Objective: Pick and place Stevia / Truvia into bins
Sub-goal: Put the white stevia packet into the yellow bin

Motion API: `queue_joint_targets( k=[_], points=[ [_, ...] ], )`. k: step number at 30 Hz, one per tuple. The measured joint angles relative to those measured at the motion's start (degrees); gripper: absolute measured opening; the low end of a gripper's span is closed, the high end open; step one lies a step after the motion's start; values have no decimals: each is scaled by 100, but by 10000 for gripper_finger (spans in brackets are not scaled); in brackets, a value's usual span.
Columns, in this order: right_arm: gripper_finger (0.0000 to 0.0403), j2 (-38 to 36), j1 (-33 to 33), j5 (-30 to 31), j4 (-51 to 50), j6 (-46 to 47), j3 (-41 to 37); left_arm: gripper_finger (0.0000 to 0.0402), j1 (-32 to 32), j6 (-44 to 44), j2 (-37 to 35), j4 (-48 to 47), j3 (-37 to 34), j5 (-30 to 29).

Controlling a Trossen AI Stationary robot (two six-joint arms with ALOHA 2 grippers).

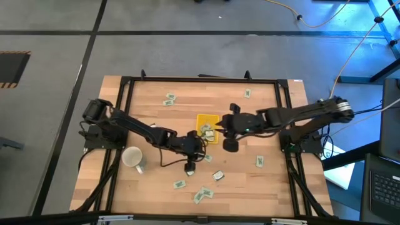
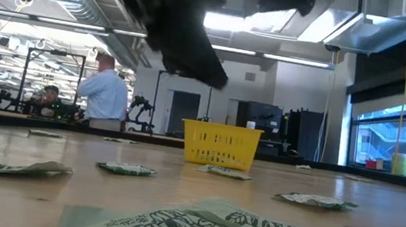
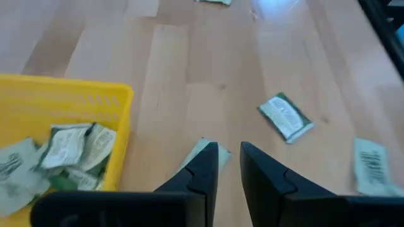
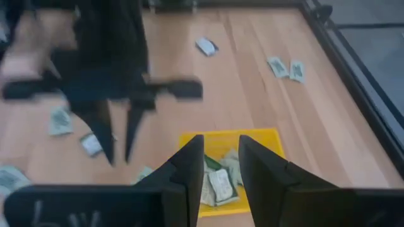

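Note:
The yellow tray sits mid-table and holds several white-and-green packets. My left gripper hovers open just near-side of the tray; in the left wrist view a loose packet lies on the wood beside one fingertip, not touched. My right gripper is open above the tray's right part; in its wrist view the tray and its packets show through the gap. More packets lie flat around the table.
A white mug stands upright near the table's left edge. Loose packets lie at the far side, the right and the near side. A black frame rims the table. People stand in the room beyond.

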Motion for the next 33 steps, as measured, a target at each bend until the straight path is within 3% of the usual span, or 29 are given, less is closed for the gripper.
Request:
queue_joint_targets(
  k=[13, 26, 33],
  points=[
    [102, -237, 337, 2, -62, -3, 2, 61, 0, 6, 1141, 334, 2, -157],
    [102, -237, 342, 2, -343, 15, 0, 59, 4, -296, 1513, 440, 33, -85],
    [102, -237, 342, 2, -376, 18, 0, 12, 7, -562, 1522, 399, 28, -99]
  ],
)
